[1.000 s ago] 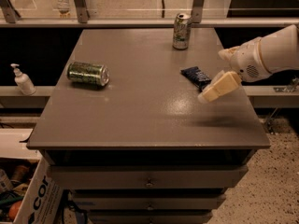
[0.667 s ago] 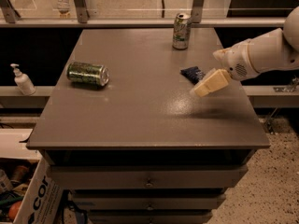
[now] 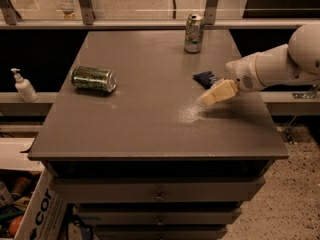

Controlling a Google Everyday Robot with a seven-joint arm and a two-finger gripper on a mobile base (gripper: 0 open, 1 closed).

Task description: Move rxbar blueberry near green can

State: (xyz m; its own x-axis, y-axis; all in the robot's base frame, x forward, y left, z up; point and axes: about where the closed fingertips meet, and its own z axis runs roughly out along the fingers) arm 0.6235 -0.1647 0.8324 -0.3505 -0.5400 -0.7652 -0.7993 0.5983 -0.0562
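Here, low over the right side of the grey table (image 3: 150, 134), the gripper (image 3: 212, 95) hangs just in front of the blue snack bar (image 3: 203, 77), which lies flat. The gripper is spread wide. The green can (image 3: 93, 79) lies on its side well to the left. Farther back stands a paler can (image 3: 194, 33).

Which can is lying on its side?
The dark green can, at left; the paler can stands upright at the back. The gripper is near the blue bar.
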